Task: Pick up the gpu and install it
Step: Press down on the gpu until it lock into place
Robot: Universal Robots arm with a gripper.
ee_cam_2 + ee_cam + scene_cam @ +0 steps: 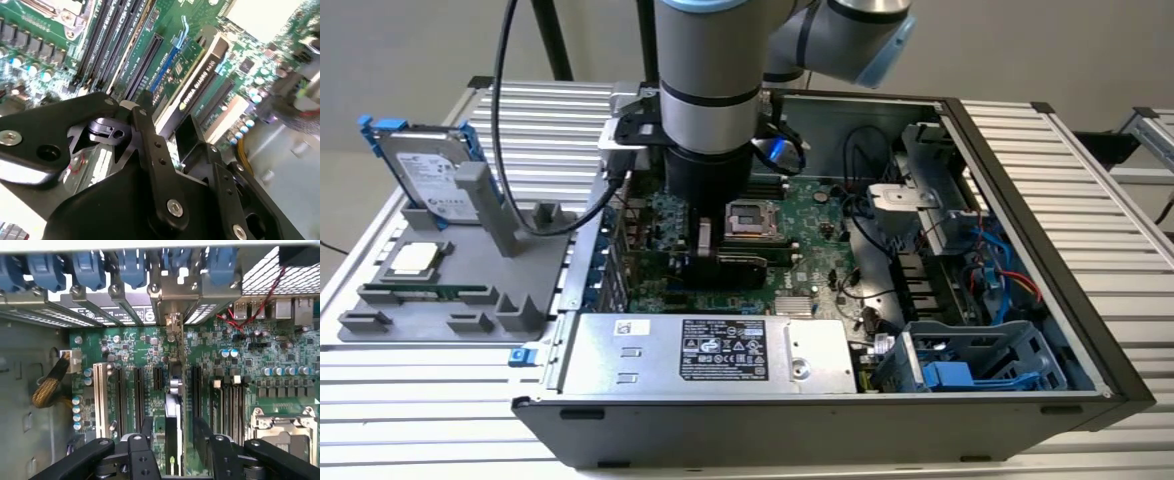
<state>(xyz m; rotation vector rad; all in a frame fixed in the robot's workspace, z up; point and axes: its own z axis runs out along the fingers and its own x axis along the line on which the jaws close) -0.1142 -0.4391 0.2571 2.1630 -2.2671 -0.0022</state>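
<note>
Your gripper point(172, 440) is open above the gpu point(172, 415) — card edge-on directly below it, long axis running along the motherboard point(130, 347) slots — bracket end toward the rear slot covers point(120, 300).

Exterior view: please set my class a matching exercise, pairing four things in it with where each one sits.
Things:
1. gpu
2. hard drive
3. power supply
4. processor socket

Places:
A. silver box along the near wall of the case
B. propped in the grey holder outside the case
C. on edge on the motherboard, right under the arm
D. flat on the motherboard, just to the exterior view's right of the arm

Pairs: 1-C, 2-B, 3-A, 4-D
</note>
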